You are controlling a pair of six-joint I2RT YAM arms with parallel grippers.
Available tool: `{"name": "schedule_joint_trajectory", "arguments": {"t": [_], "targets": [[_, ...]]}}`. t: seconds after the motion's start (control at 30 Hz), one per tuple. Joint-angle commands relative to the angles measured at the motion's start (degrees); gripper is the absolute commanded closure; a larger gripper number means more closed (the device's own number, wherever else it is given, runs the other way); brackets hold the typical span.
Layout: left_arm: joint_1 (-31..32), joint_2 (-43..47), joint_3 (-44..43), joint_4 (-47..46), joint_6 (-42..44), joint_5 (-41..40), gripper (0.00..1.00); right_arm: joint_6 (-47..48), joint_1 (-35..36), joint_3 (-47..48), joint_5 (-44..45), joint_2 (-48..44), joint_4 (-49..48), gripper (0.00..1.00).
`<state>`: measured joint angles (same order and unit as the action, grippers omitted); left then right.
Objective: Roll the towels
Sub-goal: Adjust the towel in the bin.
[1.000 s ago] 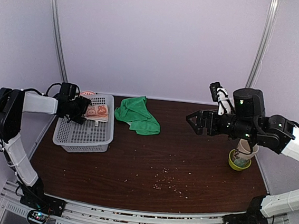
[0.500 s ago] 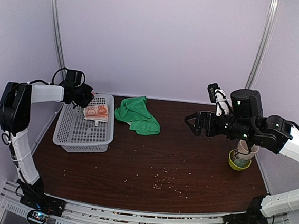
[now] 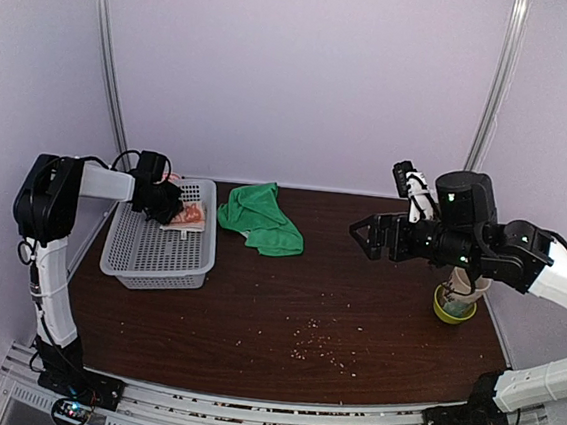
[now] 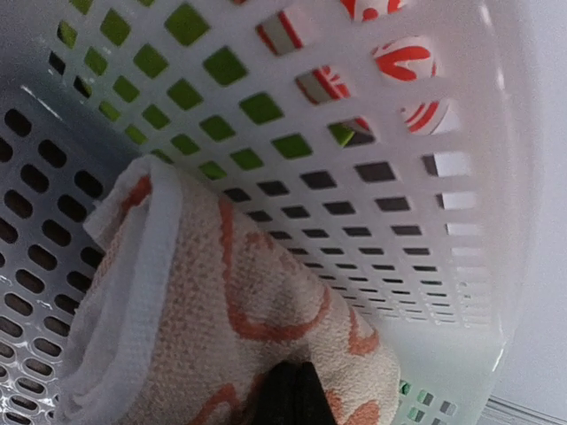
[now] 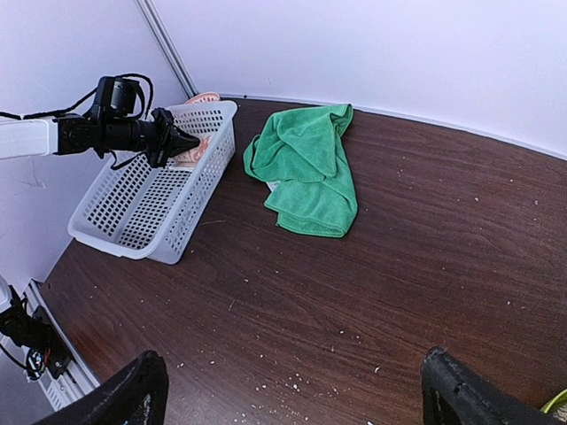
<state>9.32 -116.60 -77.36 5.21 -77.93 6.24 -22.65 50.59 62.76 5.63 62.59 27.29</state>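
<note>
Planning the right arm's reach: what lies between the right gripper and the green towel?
Nothing: in the right wrist view only bare dark tabletop separates the open right gripper from the green towel.
</note>
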Motion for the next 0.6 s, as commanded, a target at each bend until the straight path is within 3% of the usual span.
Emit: {"name": "schedule_joint_trajectory", "arguments": {"t": [0.0,0.33,0.57], "targets": [[1.1,-0.2,2.5,-0.1,1.5,0.2,1.0,-0.1,-0.4,-1.3,0.9,-0.9,0.1,0.0],[1.1,3.3,-0.5,1.1,4.7,1.1,1.0,-0.3,-0.4,-0.5,0.1,-0.8,0.5,0.0],[1.2,7.1,-3.1,2.7,6.9,2.2,0.88,-0.8,-0.4,-1.0,0.2,-1.4,0.3,0.0]]}}
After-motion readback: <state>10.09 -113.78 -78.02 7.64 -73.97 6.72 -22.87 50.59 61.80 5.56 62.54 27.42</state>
